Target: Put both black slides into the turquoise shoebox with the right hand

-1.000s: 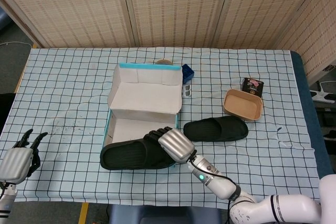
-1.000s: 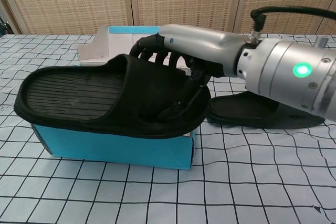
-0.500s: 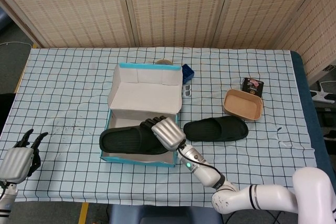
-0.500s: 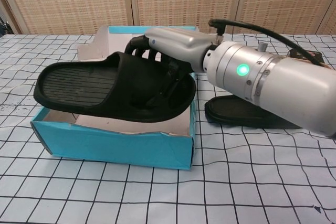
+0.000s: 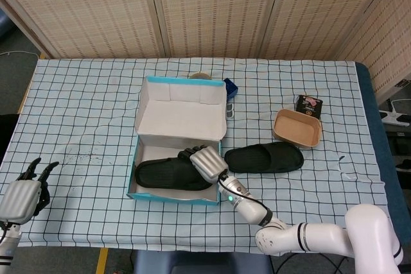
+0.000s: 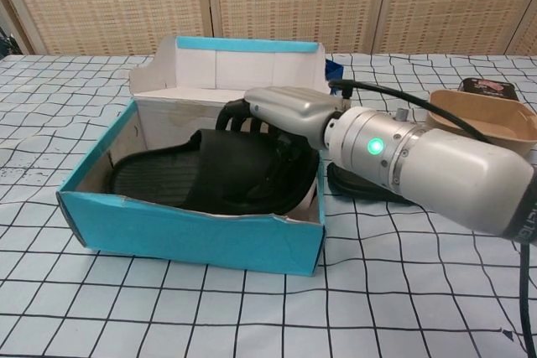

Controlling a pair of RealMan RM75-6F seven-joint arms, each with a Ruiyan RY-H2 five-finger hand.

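The turquoise shoebox [image 5: 136, 172] [image 6: 193, 233] stands open at the table's middle, its lid upright behind it. One black slide [image 5: 168, 174] [image 6: 193, 175] lies inside the box, its toe end against the right wall. My right hand [image 5: 207, 162] [image 6: 281, 119] still grips this slide by the strap, fingers hooked through it. The second black slide [image 5: 264, 157] [image 6: 361, 189] lies on the cloth just right of the box, mostly hidden behind my right forearm in the chest view. My left hand [image 5: 22, 194] hovers over the table's front left corner, fingers apart, holding nothing.
A brown paper bowl [image 5: 297, 128] [image 6: 487, 119] and a small black packet [image 5: 309, 105] [image 6: 484, 86] sit to the right of the slides. A blue object [image 5: 230, 88] and a round item [image 5: 201, 76] lie behind the box lid. The checked cloth [image 5: 83, 113] covers the table.
My right hand carried the slide from above the box's front wall back and down into the box. The box shifted slightly to the right. The left hand stayed still.
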